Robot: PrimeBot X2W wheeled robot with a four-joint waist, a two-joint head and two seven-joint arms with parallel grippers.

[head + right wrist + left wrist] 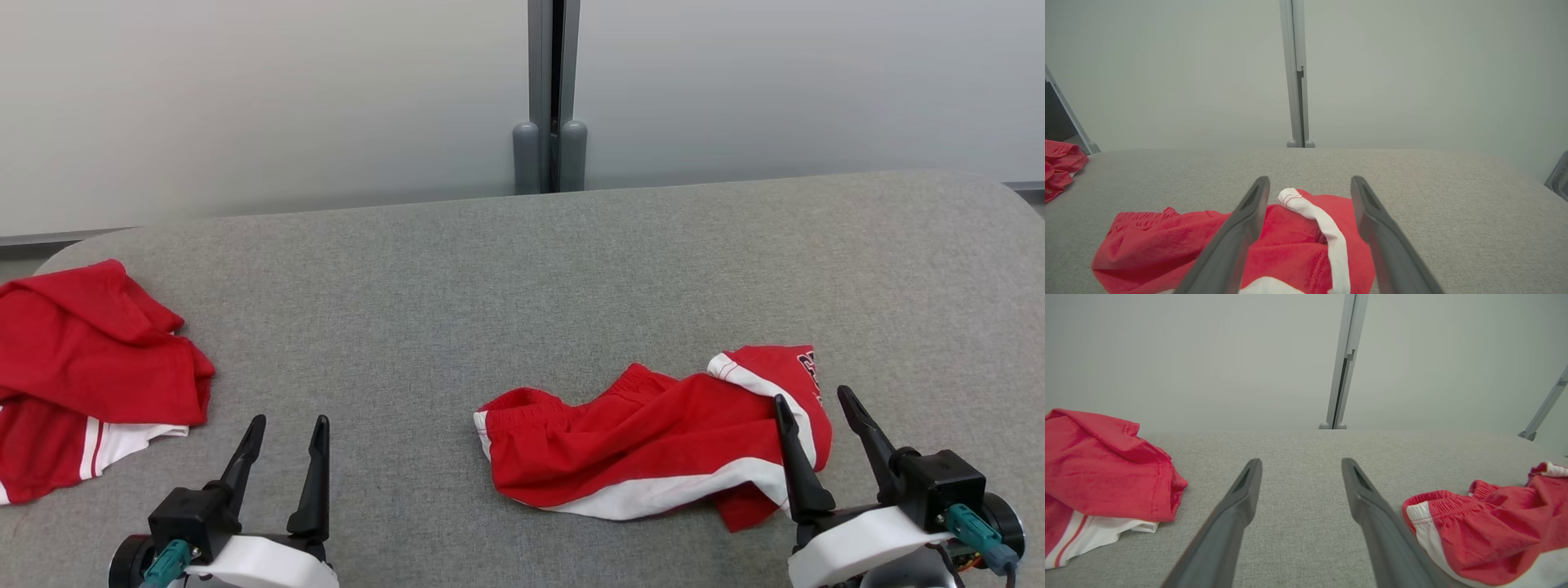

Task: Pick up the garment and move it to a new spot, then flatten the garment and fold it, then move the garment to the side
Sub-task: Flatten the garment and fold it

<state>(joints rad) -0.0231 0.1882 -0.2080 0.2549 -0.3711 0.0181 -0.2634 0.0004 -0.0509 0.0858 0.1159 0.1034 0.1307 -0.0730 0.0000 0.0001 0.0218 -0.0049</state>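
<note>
We judge the crumpled red shorts (653,441) light, limp and easily bunched; we would pinch the elastic waistband (531,406) edge. Both pairs of jaws stand apart, empty.

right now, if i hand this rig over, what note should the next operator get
Left gripper: open, empty, over the bare grey table, between the two garments.
Right gripper: open, empty, at the right end of the crumpled red shorts.
Second red garment: heaped at the table's left edge.
Done: nothing visible; the shorts lie bunched, not flat or folded.
Left: pick up, move, flatten, fold, set aside.
</note>
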